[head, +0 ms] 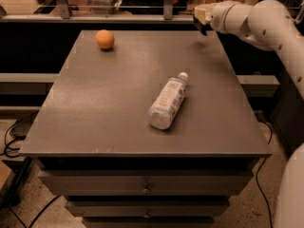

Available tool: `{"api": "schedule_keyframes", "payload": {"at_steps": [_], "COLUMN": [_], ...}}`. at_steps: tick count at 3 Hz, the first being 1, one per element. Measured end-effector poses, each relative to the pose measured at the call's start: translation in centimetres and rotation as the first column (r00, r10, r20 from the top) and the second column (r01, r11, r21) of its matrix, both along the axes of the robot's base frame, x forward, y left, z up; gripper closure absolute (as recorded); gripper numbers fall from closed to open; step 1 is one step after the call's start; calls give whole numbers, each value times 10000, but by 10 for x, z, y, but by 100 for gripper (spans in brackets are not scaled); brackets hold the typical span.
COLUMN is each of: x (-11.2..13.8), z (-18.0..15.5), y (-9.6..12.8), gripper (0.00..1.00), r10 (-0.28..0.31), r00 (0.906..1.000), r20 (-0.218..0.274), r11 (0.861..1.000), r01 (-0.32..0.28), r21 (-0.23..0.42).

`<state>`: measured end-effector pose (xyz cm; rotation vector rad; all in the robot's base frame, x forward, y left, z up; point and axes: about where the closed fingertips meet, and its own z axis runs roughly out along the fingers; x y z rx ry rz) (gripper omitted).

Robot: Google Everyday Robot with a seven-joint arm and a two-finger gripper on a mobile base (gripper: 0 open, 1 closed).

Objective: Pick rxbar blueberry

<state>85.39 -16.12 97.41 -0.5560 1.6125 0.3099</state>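
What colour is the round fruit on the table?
Orange, in the camera view. The fruit sits far left; the gripper hangs above the far right corner.

Fruit (105,39) far-left on the table (95,113), bottle (167,101) lying centre-right, claw (201,18) above the far-right corner.

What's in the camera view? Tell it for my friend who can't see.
A white robot arm's gripper hovers above the far right corner of a grey table. A clear bottle lies on its side mid-table, and an orange fruit sits near the far left corner.
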Motion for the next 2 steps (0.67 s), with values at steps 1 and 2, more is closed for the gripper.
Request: {"api": "schedule_keyframes", "payload": {"at_steps": [1,2], "x": [-24,-22], "z": [61,55], "y": [16,19], "gripper": [100,100], "r10": [715,737], "r00": [9922,9927], "r20": [1025,955], "r11": [9970,9967], "r01": [-680,-701], "r21": [-376,-400]}}
